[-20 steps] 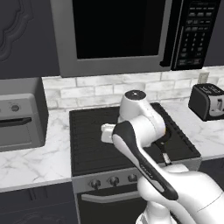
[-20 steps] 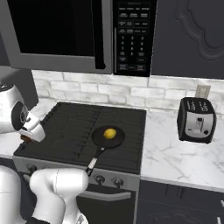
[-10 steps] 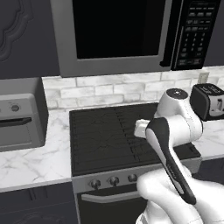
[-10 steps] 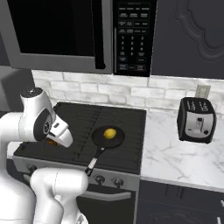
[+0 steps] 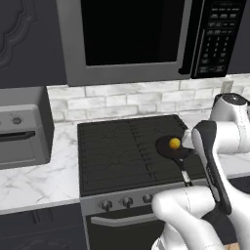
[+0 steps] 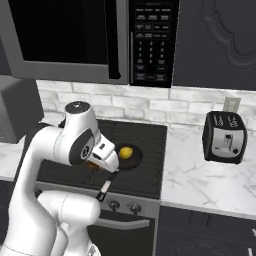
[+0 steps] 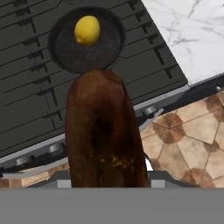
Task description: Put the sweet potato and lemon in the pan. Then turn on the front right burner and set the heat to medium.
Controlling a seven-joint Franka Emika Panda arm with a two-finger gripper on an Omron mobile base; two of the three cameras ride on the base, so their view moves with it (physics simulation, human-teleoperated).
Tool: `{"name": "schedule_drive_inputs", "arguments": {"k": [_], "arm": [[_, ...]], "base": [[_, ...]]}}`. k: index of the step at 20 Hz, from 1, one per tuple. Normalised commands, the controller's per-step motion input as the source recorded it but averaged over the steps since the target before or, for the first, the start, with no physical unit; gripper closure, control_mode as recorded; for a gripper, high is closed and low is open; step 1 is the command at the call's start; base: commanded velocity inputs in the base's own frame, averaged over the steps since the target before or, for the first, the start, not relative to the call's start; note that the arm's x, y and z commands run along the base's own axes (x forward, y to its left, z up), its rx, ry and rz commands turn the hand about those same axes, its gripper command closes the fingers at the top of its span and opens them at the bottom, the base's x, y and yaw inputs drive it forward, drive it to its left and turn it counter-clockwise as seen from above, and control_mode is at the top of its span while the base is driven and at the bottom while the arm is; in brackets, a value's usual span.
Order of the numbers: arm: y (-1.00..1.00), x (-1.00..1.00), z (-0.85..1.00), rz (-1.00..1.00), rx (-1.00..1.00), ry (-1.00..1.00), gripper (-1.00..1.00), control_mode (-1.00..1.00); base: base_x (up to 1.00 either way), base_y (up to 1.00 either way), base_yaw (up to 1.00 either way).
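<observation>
Writing nowhere legible; lemon (image 7: 87, 29) in pan (image 7: 70, 59).

Arm bent over stove front; tool (image 6: 94, 165) clamped on sweet potato (image 7: 105, 135), pointing down.

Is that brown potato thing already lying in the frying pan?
No, the sweet potato is in the gripper, short of the pan, which has the lemon inside.

A black toaster (image 6: 224, 137) stands on the marble counter (image 6: 200, 175), to the right of a wall-mounted microwave (image 6: 90, 40).
</observation>
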Motion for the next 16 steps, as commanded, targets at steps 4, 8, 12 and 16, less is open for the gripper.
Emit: {"name": "schedule_drive_inputs", "arguments": {"k": [4, 8, 12, 16], "arm": [[-0.71, 0.54, 0.0, 0.0, -0.02, 0.12, 1.0, -1.0], [-0.26, 0.74, -0.04, 0.05, 0.0, 0.02, 1.0, -1.0], [-0.15, 0.78, -0.39, 0.05, 0.0, 0.0, 1.0, -1.0], [-0.08, 0.68, -0.49, 0.05, 0.0, 0.01, 1.0, -1.0]], "base": [[0.0, 0.0, 0.0], [0.0, 0.0, 0.0], [0.0, 0.0, 0.0], [0.0, 0.0, 0.0]]}}
